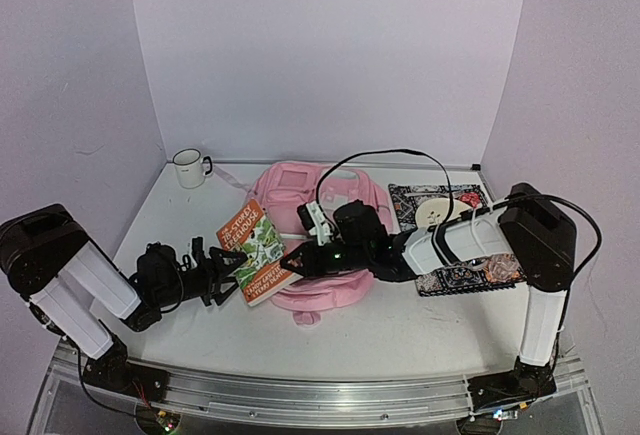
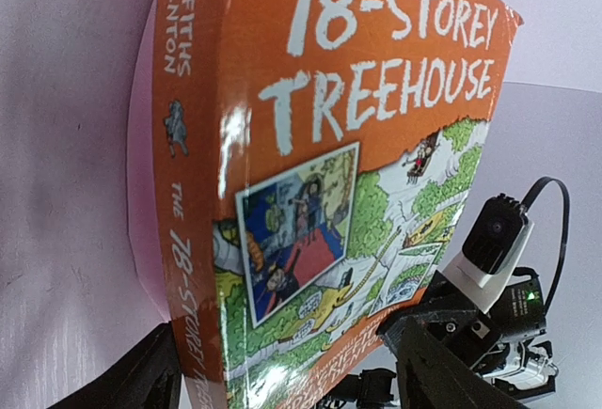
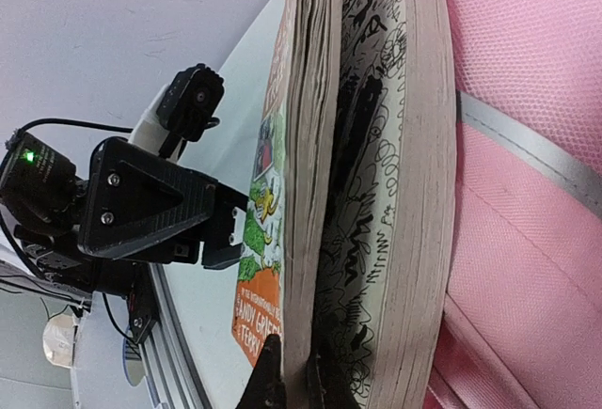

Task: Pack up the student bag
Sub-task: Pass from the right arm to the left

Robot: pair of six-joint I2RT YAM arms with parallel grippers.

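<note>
A large pink backpack [image 1: 300,187] with white trim lies flat in the middle of the white tabletop [image 1: 420,330], its top end toward the front edge. Against its left side rests an orange paperback, "The 78-Storey Treehouse" [image 1: 255,247], tilted with its cover facing up and left.

Both arms reach in low from the near corners and meet at the book. The right pincer [image 1: 297,260] is clamped on the front cover and a thin block of pages near the book's lower edge. This holds that front section slightly away from the thicker remaining pages, which press against the pink fabric. The left pincer [image 1: 228,271] has its jaws wide apart, one on the spine side and one on the cover side of the book's lower end. Whether its pads touch the book cannot be told.

A white mug [image 1: 187,168] stands near the back left corner, well apart from the bag. A flat item with a dark floral pattern [image 1: 410,198] lies just right of the backpack, partly under the right arm.
</note>
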